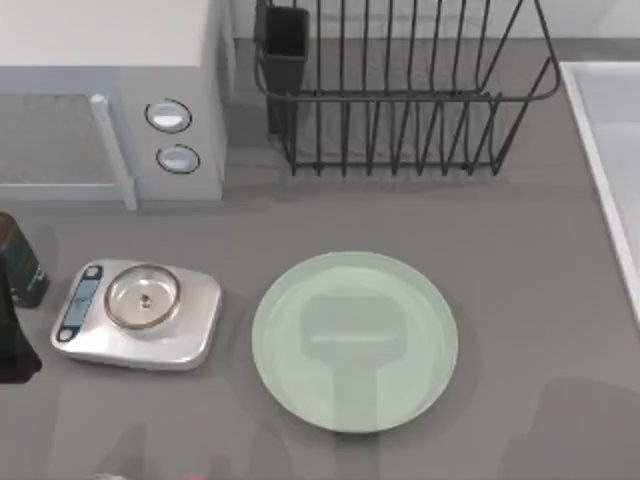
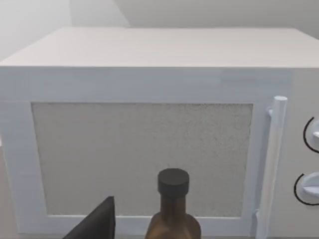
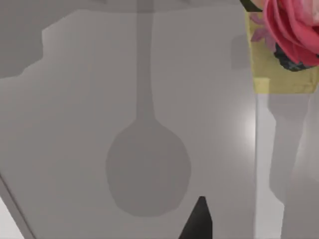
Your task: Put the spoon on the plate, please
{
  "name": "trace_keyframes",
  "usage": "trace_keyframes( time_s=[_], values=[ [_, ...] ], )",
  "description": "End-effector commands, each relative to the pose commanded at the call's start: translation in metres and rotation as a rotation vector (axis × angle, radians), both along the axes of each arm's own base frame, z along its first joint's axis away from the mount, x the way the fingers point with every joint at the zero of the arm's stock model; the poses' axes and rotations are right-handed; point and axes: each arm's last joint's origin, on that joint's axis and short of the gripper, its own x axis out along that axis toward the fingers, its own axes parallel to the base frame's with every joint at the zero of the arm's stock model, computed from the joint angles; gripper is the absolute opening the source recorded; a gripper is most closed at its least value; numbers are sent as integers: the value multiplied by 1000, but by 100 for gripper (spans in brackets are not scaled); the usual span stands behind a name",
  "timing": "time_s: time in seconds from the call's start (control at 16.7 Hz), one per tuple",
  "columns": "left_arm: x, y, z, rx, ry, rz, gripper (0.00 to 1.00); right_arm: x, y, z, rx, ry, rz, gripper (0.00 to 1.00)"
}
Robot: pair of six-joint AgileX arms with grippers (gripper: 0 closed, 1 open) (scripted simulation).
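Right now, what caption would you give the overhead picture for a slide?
A bare mint-green plate awaits its spoon, flanked by a kitchen scale, microwave and wire dish rack.

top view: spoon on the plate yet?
No, the plate carries just a dark shadow on its pale green surface, and no spoon lies on it.

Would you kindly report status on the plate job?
Plate bare, front centre. Scale on its left, apart. Brown bottle faces microwave.
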Motion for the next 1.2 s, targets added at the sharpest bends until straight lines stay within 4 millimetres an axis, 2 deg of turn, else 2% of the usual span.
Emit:
trace_keyframes(
  time_s=[0.24,0.48,0.66,0.84,1.02,1.2],
  values=[
    [0,0,0,0,0,0,100,38,27,2,14,11,422,0],
    [0,0,0,0,0,0,100,83,78,2,29,16,1036,0],
    [0,0,0,0,0,0,100,110,134,-1,40,17,1563,0],
    [0,0,0,0,0,0,100,125,200,-8,49,14,2095,0],
    [0,0,0,0,0,0,100,125,268,-16,53,9,2590,0],
    [0,0,0,0,0,0,100,114,327,-24,53,1,3002,0]
  ],
)
